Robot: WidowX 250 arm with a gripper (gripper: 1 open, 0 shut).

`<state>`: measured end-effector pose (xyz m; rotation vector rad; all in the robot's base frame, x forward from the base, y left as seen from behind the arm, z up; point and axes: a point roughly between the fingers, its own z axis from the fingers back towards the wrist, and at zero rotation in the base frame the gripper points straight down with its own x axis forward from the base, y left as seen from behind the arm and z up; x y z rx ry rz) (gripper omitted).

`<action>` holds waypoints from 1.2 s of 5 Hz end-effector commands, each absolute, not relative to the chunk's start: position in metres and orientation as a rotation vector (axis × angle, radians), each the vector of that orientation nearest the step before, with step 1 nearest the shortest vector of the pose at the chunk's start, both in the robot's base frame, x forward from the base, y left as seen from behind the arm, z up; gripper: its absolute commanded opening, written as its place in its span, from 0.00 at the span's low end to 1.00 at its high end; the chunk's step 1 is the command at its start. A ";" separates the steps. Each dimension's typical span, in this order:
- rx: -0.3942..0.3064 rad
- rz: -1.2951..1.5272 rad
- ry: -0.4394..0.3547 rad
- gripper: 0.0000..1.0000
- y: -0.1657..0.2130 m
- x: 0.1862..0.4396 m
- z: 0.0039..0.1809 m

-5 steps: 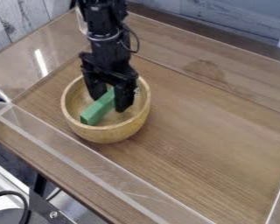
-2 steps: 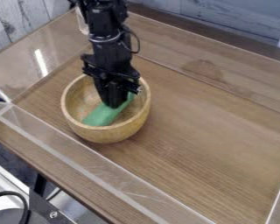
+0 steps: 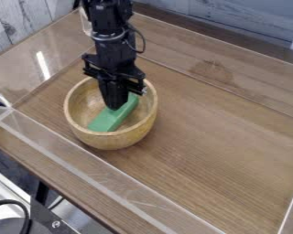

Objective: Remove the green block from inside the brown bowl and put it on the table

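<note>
The broad brown wood-grain tabletop point(image 3: 211, 155), edged with clear acrylic, spread beneath you, with bare wood to the right of the bowl in the camera view. On it sat the round light-brown wooden bowl point(image 3: 110, 141), thick-rimmed and upright. Your dark, jointed robot arm point(image 3: 109, 32) reached over the far side of the bowl, its black gripper point(image 3: 117, 102) down at the rim's level. The small matte green rectangular block point(image 3: 109, 120) lay slantwise inside the bowl, its upper end by the fingertips.

Your fingers were closed, with the block loose beneath them. The step in hand, as judged, was drawing the gripper up from the block. You did best to open the fingers, take hold of the block and raise slowly, watching whether the block's lower end left the bowl floor with the fingers. A hold near one end could have let it pivot or slip, so once it was held you needed to clear the thick rim fully before moving sideways to the bare wood and lowering gently.
</note>
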<state>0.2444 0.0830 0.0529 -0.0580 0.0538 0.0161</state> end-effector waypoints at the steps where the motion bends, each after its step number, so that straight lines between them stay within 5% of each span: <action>1: -0.027 0.016 -0.026 0.00 0.085 0.259 0.081; 4: -0.026 0.030 -0.074 0.00 0.064 0.280 0.136; 6: -0.013 0.008 -0.069 0.00 0.068 0.272 0.114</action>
